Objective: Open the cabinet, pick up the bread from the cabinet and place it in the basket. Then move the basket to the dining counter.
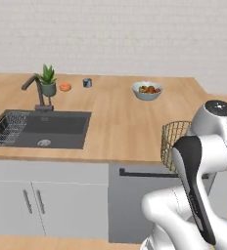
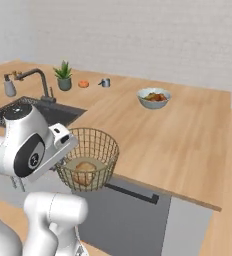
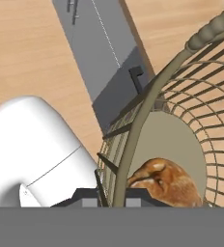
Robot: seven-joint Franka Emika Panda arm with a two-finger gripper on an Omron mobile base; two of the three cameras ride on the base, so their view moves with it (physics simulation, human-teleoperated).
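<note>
The tan wire-mesh basket (image 2: 90,150) hangs at the front edge of the dining counter (image 2: 178,140), above the grey appliance front. In it lies the golden-brown bread (image 2: 84,172), which the hand view shows low on the solid floor (image 3: 164,185). My gripper (image 3: 111,195) is shut on the basket's rim (image 3: 133,135), on the side nearest the arm. In the left base view the basket (image 1: 173,134) is half hidden behind my arm. I cannot tell whether the basket touches the counter (image 1: 115,117). The cabinet is out of view.
A dark inset sink (image 1: 42,129) with a black faucet (image 1: 37,93) lies at the counter's left. Behind it stand a potted plant (image 1: 48,80), a flat orange item (image 1: 65,87) and a small cup (image 1: 87,83). A fruit bowl (image 1: 147,90) sits further right.
</note>
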